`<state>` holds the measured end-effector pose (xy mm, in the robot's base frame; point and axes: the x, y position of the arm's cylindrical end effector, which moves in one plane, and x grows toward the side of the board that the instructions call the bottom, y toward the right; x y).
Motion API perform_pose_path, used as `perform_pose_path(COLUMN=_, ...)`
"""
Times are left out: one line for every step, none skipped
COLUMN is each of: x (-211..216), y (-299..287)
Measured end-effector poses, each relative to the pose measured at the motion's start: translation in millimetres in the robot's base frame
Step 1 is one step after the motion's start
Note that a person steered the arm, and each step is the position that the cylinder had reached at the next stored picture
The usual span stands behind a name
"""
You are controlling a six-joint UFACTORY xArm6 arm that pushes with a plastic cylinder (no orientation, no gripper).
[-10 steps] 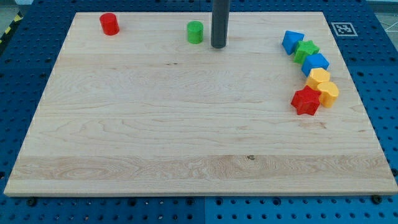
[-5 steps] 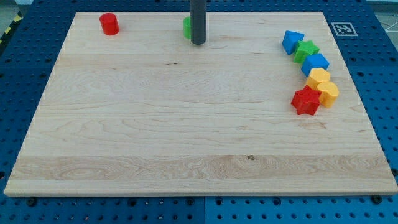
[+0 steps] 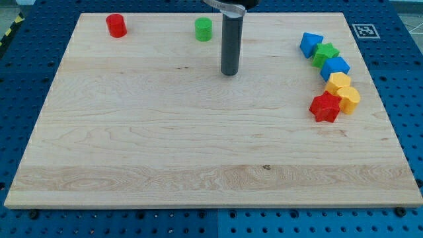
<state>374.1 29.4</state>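
Note:
My tip [image 3: 230, 73] rests on the wooden board [image 3: 165, 145], a little below and to the right of the green cylinder [image 3: 203, 29], with a clear gap between them. It touches no block. A red cylinder [image 3: 116, 25] stands near the top left corner. At the view's right a curved chain of blocks runs downward: a blue block [image 3: 310, 43], a green star-like block [image 3: 326, 53], another blue block [image 3: 336, 67], two yellow blocks [image 3: 340, 82] [image 3: 349, 98] and a red star [image 3: 325, 106].
The board lies on a blue perforated table [image 3: 403, 66]. A black-and-white marker tag [image 3: 364, 30] sits just off the board's top right corner. A yellow-black striped strip [image 3: 8, 32] shows at the view's far left.
The tip went left against the green cylinder, nudging it slightly up-left, then drew back down and to the right, away from it. The other blocks stayed put.

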Motion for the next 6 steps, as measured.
perform_pose_path(x=26.3, y=-6.6)
perform_pose_path(x=97.8, y=-21.5)
perform_pose_path(x=177.9, y=8.6)
perform_pose_path(x=228.6, y=111.3)
perform_pose_path(x=226.5, y=221.8)
perform_pose_path(x=204.0, y=315.5)
